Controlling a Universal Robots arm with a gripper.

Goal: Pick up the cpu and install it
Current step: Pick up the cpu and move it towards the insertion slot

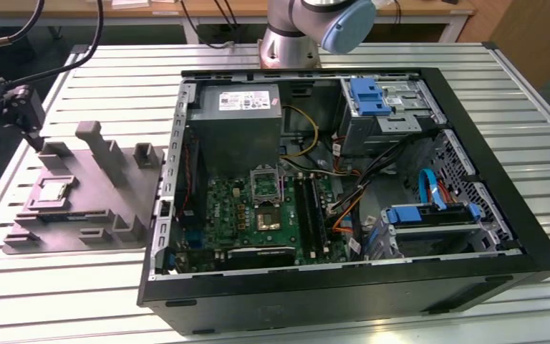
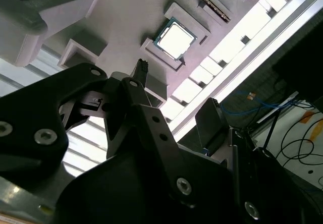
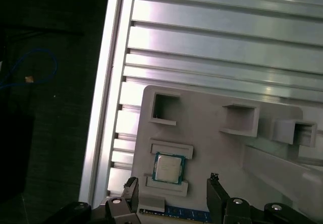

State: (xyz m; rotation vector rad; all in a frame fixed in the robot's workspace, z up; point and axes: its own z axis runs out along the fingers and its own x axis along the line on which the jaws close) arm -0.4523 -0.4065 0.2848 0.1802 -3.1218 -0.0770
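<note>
Gripper poised over the cpu in its tray

The gripper [image 3: 172, 182] hangs just above the grey tray [image 3: 212, 133], fingers spread wide and holding nothing. The cpu [image 3: 168, 167] lies flat in a shallow tray recess. It is thin, square and smooth-topped, and the matte tray has raised ribs. A misaligned finger would likely catch a rib or tip the chip.

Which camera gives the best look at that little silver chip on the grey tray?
The first wrist view: the cpu lies almost square-on in its recess in the grey tray. The second wrist view shows it slanted and glaring; the exterior view shows it as a tiny pale square.
</note>
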